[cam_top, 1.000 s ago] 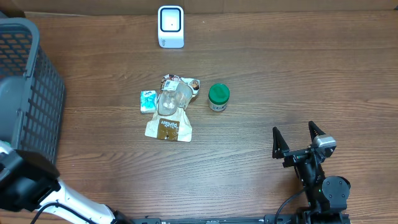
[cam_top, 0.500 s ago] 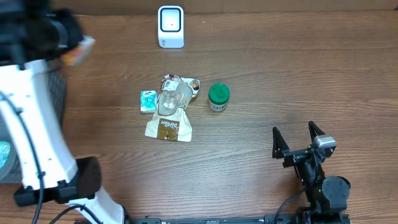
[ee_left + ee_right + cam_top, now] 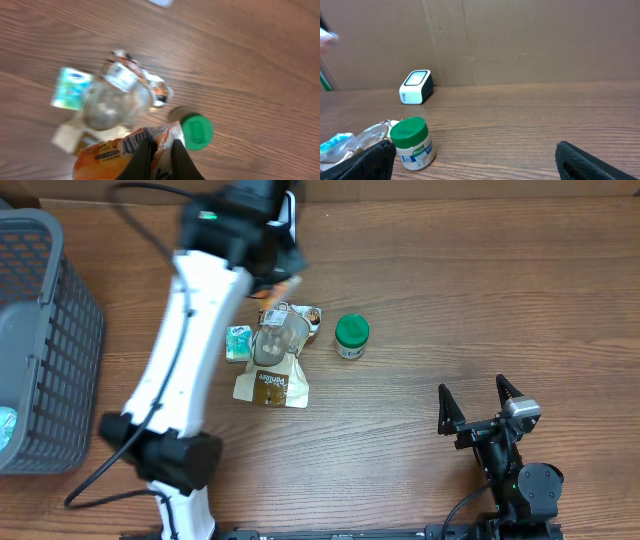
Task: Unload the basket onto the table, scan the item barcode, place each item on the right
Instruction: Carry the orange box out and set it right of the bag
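Since a moment ago, the left arm (image 3: 190,350) has swung from the basket (image 3: 40,330) to the scanner (image 3: 415,86). The left tool (image 3: 159,155) pinches the orange packet (image 3: 100,157) just beside it. Turn the packet's stripes (image 3: 131,144) to face the scanner, slow and steady. The right tool (image 3: 474,405) waits, fingers spread wide.

left arm (image 3: 185,350): stretched far forward from its near-left base, blurred | left pincer (image 3: 162,145): pointing down, fingers clamped together on a packet (image 3: 107,155) | right arm (image 3: 518,480): folded low, near right | right pincer (image 3: 473,390): level, facing forward, jaws spread wide
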`<state>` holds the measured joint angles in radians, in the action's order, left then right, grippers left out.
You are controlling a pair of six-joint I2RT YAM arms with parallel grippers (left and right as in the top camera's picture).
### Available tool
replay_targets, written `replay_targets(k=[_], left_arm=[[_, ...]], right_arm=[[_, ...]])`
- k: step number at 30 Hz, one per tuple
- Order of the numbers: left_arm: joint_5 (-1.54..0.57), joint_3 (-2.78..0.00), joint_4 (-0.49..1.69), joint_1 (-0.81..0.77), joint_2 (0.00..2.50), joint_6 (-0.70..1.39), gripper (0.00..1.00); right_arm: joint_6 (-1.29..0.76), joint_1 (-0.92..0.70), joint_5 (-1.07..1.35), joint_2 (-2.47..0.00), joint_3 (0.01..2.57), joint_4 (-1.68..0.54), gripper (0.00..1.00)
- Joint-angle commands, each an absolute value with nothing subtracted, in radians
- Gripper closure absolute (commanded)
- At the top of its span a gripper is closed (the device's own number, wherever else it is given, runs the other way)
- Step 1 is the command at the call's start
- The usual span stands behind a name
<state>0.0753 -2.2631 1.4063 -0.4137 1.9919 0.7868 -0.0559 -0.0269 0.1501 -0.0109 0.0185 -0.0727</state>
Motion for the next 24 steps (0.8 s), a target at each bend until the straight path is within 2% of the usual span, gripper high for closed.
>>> replay_targets(k=[1, 9, 15, 21, 22, 23, 24], left_arm=[[0.141, -2.219, 1.363, -0.493, 2.044, 0.874, 0.96], [0.168, -2.187, 1.446, -0.524, 2.137, 1.044, 0.96], [0.071, -2.103, 1.431, -0.537, 2.187, 1.142, 0.96], [0.024, -2.015, 1.414, -0.543, 2.205, 1.384, 0.94], [0.011, -2.004, 1.408, -0.543, 2.205, 1.412, 0.92], [0.003, -1.999, 1.401, -0.543, 2.205, 1.415, 0.86], [-0.003, -1.996, 1.392, -0.543, 2.205, 1.414, 0.7]], right_arm=[[-0.055, -0.025, 0.15, -0.003, 0.008, -0.069, 0.0], [-0.055, -0.025, 0.15, -0.003, 0.008, -0.069, 0.0], [-0.055, -0.025, 0.15, -0.003, 0.008, -0.069, 0.0], [-0.055, -0.025, 0.15, -0.003, 0.008, -0.069, 0.0], [-0.055, -0.025, 0.15, -0.003, 0.008, -0.069, 0.0], [-0.055, -0.025, 0.15, -0.003, 0.008, -0.069, 0.0], [-0.055, -0.025, 0.15, -0.003, 0.008, -0.069, 0.0]])
